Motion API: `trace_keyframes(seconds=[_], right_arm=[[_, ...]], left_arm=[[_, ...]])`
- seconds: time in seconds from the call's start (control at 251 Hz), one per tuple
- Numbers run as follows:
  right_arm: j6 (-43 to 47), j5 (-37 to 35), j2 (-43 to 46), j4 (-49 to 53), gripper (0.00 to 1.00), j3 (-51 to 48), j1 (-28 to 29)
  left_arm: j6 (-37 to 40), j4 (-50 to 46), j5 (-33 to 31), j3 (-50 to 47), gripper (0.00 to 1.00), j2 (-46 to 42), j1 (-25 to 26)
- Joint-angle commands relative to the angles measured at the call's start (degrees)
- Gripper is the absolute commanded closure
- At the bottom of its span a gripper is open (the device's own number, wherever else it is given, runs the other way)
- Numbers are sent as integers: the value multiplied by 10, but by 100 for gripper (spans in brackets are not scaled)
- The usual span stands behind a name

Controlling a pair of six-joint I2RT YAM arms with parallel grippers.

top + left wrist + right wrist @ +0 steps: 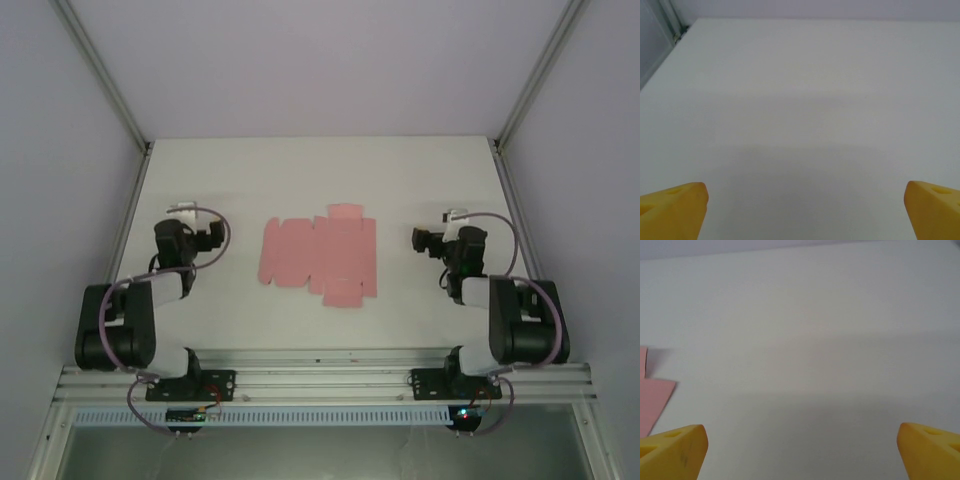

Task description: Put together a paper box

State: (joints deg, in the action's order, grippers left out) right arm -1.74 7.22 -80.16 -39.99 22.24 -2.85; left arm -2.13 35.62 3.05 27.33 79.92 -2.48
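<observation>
Yellow fingertips (675, 207) of the left gripper (805, 212) stand spread wide over bare desk (320, 175), with nothing between them. The right gripper (802, 452) is just as wide and just as empty. The paper box (320, 255) is not yet folded: it is a flat pink sheet at the middle of the desk, its long axis running left to right and its tabs toward the far and near edges. It lies between the arms, about equally near each. Both grippers face the far edge, so I judge either must turn inward to reach it.
</observation>
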Motion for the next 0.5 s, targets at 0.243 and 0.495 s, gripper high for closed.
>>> trace_keyframes(seconds=[0.243,0.495], right_arm=[[-121,-101,51,565,25,294,155],[-181,-44,-102,632,48,401,285]], left_arm=[[-161,-373,142,190,0,18,83],[-250,-413,244,226,0,102,114]])
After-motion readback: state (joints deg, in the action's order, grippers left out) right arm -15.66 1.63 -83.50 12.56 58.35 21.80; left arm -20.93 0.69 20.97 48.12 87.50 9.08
